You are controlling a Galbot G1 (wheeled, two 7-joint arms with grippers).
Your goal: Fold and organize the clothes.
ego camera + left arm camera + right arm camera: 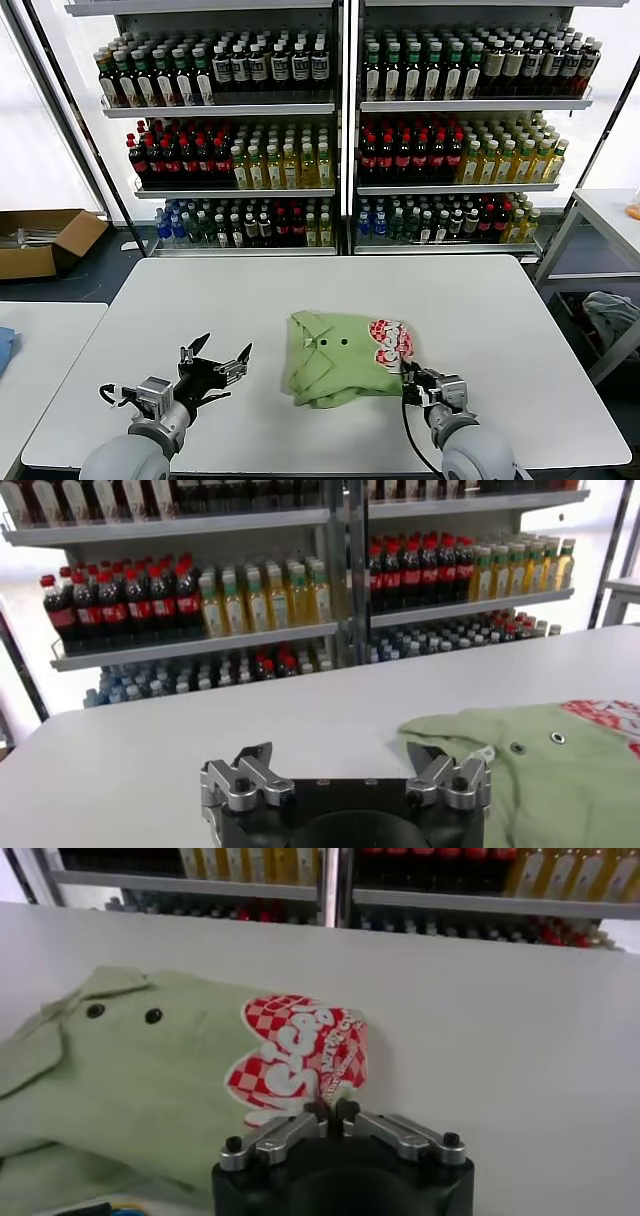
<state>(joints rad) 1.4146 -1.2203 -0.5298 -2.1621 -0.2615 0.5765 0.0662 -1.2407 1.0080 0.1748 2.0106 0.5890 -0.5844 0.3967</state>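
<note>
Folded light green polo shirt [340, 372] lying on the white table [480, 320], lower centre of the head view, slightly right of the middle. Collar and two dark buttons [331, 340] facing up on the left part of the bundle; red-and-white checkered logo [390, 342] on the right part, folded over at the edge. Same shirt [150, 1078] filling the left half of the right wrist view, logo [300, 1053] near that frame's centre; its collar side [560, 770] and part of the logo visible at the lower right of the left wrist view.

Right gripper [418, 381] at the lower right of the head view, touching the shirt's lower right corner just below the logo. Fingers [290, 1131] pressed together at the tips, pinching the edge of the green fabric beneath the logo, as seen at the bottom centre of the right wrist view.

Left gripper [215, 365] at the lower left of the head view, hovering over bare table just beside the shirt's left edge, not touching it. Fingers [245, 780] spread wide, nothing between them.

Behind the table, across the upper half of the head view: two shelf units [345, 110] stocked with rows of bottles [420, 150]. Open cardboard box [45, 240] on the floor at the left edge. Second table [605, 215] at the right edge
</note>
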